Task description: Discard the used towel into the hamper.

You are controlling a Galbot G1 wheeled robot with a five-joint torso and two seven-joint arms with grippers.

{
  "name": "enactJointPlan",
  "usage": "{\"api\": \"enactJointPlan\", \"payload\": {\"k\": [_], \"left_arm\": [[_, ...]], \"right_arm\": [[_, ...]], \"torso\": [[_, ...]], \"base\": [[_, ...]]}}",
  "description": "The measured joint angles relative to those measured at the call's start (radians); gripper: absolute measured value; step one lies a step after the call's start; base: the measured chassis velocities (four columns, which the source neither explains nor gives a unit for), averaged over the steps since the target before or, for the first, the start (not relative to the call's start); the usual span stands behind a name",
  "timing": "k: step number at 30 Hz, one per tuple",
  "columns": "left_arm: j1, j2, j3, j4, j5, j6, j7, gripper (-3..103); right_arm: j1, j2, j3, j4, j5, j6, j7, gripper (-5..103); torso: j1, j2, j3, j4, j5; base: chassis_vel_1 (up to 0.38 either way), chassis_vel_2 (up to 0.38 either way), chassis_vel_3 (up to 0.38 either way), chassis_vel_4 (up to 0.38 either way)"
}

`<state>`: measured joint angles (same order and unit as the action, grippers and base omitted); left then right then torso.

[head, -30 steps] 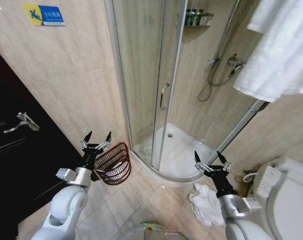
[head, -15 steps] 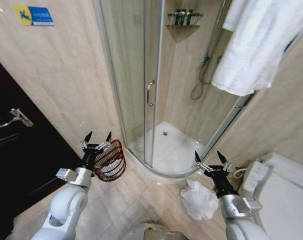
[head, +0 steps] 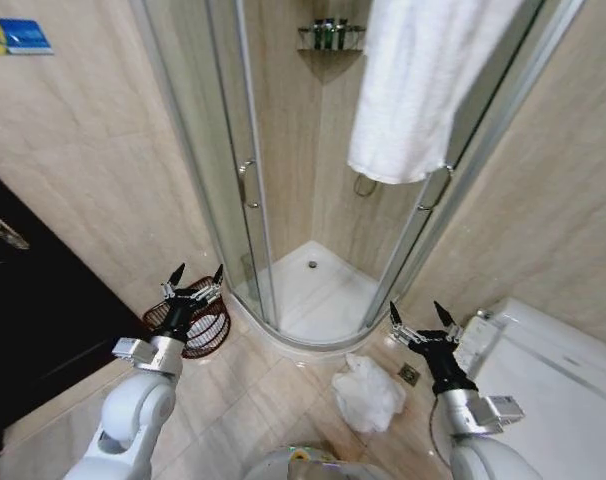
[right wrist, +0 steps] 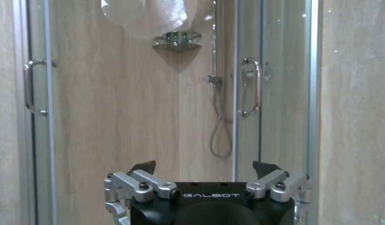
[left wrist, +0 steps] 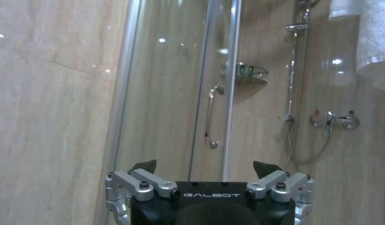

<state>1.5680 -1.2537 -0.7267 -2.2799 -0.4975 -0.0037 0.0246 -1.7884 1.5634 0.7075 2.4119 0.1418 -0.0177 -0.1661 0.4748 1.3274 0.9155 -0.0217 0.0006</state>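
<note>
- Since the whole head view has slid leftward over the last second, with the shower cabin [head: 313, 200] drifting from the right half to the middle, the camera has turned with the robot; nothing in the room has itself moved.
- That turn brings the crumpled white towel [head: 366, 392] on the floor closer to the middle of the frame, in front of the shower tray's curved edge and just left of the right gripper. I judge the robot is lining up on it, with pickup not yet begun.
- Hanging over the cabin's top rail is a second white towel [head: 423, 85], now more central; it looks like the clean one, though that is a guess.
- At the right edge, the toilet [head: 558, 390] is cut off by the frame.
- By the wall at the cabin's left corner stands the hamper [head: 205, 322], well apart from the floor towel; the left gripper covers part of it, so its inside cannot be read.
- Held up in front of the hamper, the left gripper [head: 195, 279] has its fingers spread wide and grips nothing.
- Likewise the right gripper [head: 422, 318] is spread wide and empty, raised above the floor beside the towel.
- Neither arm has changed pose relative to the body.
- Both wrist views face the shower glass, showing no floor, floor towel or hamper.
</note>
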Motion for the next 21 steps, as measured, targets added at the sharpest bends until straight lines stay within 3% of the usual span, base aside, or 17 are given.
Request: {"api": "enactJointPlan", "payload": {"k": [21], "left_arm": [[0.007,-0.013,0.007,0.005,0.003,-0.015,-0.003,100]], "right_arm": [[-0.005,0.006,-0.001,-0.006,-0.010,0.010,-0.014,100]], "torso": [[0.000,0.000,0.000,-0.0002,-0.0006]], "base": [[0.007,0.006,-0.011,-0.006]]}}
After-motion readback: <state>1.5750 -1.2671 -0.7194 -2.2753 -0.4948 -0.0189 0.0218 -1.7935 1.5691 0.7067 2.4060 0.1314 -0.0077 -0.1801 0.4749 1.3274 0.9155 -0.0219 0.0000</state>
